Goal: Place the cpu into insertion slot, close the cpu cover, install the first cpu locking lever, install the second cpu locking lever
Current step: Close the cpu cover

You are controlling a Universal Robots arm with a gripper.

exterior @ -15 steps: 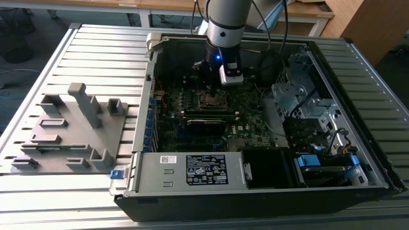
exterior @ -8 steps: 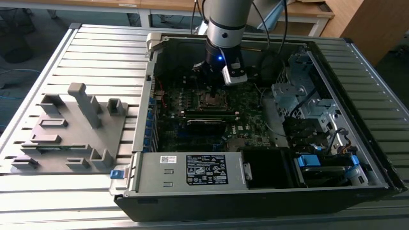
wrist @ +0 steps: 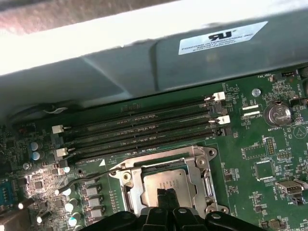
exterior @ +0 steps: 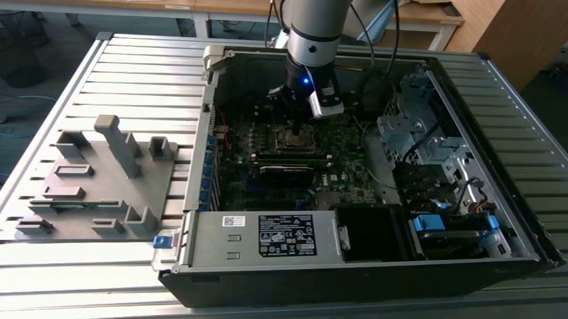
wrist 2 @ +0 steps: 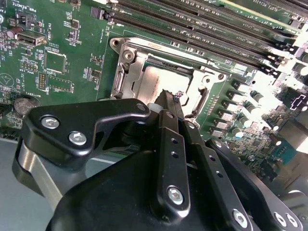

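cpu (wrist 2: pixel 155 80) under clenched end effector (wrist 2: pixel 169 97), inside open computer case (exterior: pixel 355 284) on slatted table (exterior: pixel 133 70)

The gripper (wrist 2: pixel 169 98), tips together, points at the cpu (wrist 2: pixel 159 79) framed by the closed cpu cover (wrist 2: pixel 129 66).

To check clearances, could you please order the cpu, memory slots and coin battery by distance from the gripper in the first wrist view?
1. cpu, right at the gripper.
2. memory slots, beyond the cpu cover.
3. coin battery, past the slots' ends.
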